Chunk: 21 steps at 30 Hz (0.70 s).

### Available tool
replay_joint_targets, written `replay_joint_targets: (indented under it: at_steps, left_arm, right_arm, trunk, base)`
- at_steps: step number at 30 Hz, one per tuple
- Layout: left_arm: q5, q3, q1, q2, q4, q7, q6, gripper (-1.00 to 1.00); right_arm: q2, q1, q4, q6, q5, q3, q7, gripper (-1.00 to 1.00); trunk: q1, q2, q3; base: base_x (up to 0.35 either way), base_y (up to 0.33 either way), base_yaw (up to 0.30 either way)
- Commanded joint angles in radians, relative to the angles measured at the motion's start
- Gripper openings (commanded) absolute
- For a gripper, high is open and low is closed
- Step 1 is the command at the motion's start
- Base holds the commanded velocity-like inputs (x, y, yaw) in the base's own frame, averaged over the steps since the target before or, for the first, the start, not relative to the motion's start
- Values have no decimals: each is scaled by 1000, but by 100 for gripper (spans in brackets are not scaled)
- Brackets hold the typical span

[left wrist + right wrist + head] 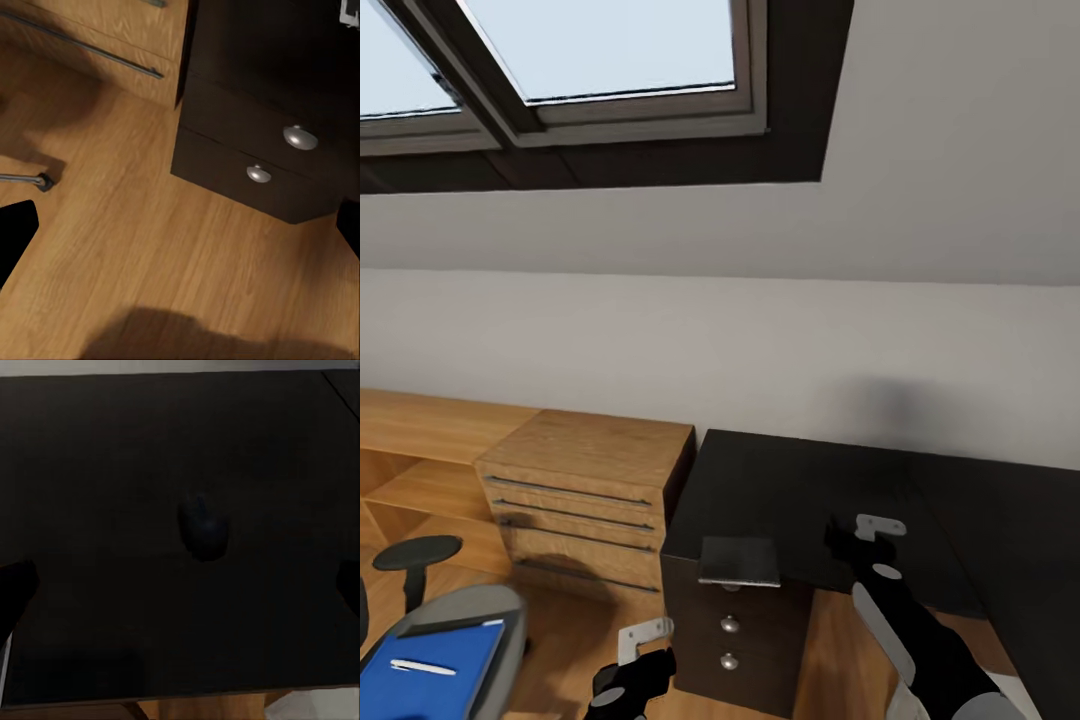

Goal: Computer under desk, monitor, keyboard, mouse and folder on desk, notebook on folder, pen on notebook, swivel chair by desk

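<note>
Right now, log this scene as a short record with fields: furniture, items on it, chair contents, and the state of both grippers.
furniture: black cabinet desk with round silver drawer knobs; light wooden drawer unit beside it
desk items: small dark grey rectangular notebook at the front edge; small black rounded mouse on the dark top
chair: grey swivel chair holding the bright blue flat folder, pale pen lying on it
left gripper: open, over the wood floor
right gripper: open, over the desk top

Bright blue folder (430,680), pale pen (422,667), grey swivel chair (470,612), black cabinet (760,620).
</note>
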State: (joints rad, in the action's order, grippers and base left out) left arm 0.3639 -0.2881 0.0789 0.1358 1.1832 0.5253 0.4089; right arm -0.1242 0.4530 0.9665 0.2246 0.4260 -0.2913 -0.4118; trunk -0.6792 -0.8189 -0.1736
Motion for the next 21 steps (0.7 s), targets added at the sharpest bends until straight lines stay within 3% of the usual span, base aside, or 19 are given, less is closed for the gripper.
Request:
replay_joint_targets:
  at_steps: [1, 8, 14, 21]
  left_arm:
    - [9, -3, 1, 0, 1, 9, 2, 100]
    - [8, -5, 1, -1, 2, 8, 2, 100]
    - [7, -5, 1, -2, 7, 6, 3, 100]
    - [8, 8, 1, -12, 23, 6, 3, 100]
  right_arm:
    - [-2, 1, 1, 4, 6, -5, -9, 100]
    - [-2, 1, -13, -22, -13, -5, -7, 100]
    - [0, 1, -112, -83, -52, -4, 0, 100]
    - [-1, 2, -146, -103, -65, -3, 28, 100]
  trunk:
    - [-1, -1, -2]
    - [-1, -1, -2]
    - [-1, -1, -2]
    - [-1, -1, -2]
  base:
    - [328, 0, 0]
    - [307, 0, 0]
    - [260, 83, 0]
    - [105, 58, 0]
